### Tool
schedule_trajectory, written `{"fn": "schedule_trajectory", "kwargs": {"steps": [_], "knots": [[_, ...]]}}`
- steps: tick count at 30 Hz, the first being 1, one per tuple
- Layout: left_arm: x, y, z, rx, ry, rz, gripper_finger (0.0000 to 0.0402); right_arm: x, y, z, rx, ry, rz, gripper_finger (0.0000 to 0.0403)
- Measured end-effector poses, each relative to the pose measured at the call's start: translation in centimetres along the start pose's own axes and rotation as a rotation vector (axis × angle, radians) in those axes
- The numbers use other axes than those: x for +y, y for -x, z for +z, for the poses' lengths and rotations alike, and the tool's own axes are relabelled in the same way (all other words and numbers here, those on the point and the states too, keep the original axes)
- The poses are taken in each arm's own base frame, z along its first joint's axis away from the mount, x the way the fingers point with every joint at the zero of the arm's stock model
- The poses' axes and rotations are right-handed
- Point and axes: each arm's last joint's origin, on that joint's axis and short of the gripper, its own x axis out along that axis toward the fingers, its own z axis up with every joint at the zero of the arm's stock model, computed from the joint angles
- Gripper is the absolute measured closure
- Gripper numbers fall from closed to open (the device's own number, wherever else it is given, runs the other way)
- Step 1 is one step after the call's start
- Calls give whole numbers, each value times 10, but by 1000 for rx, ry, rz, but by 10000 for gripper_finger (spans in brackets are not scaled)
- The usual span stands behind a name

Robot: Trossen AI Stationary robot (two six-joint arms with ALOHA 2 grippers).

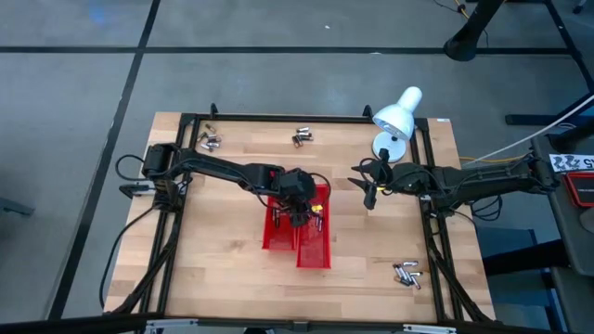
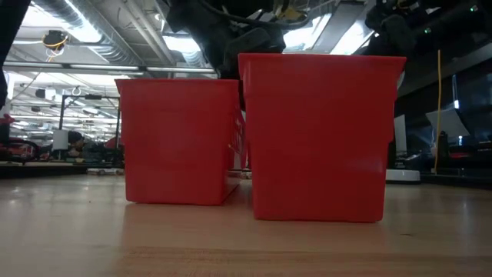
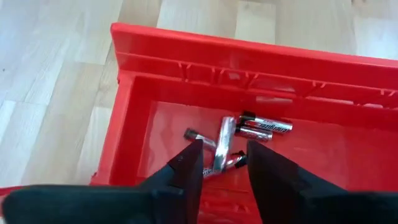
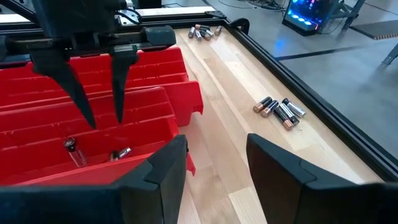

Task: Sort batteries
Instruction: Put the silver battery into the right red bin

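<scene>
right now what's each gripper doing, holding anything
Left gripper: fingers open over the right red tray, holding nothing; batteries lie below.
Right gripper: fingers open, empty, hovering right of the trays.

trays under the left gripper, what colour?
Red, both trays; clearest in the left wrist view.

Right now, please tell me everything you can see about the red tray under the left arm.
The red tray looks like glossy moulded plastic, rectangular, open-topped, with ribbed walls. It stands upright on the wooden table, close beside a second red tray; whether they touch is unclear. Several batteries lie on its floor. The left claw hangs open above them, holding nothing.
</scene>
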Motion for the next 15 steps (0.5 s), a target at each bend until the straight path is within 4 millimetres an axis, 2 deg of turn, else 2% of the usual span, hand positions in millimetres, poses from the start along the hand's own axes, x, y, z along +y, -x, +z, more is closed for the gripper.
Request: {"fn": "schedule_trajectory", "kwargs": {"steps": [4, 9, 12, 15], "knots": [[4, 14, 8, 37, -27, 27, 271, 0, 0, -1, 12, 4, -1, 235], [26, 63, 28, 88, -19, 221, 270, 0, 0, -2, 25, 6, -2, 235], [47, 88, 26, 141, -28, 373, 275, 0, 0, -2, 28, -3, -2, 235], [76, 109, 11, 290, 11, 441, 280, 0, 0, -4, 41, 1, -2, 235]]}}
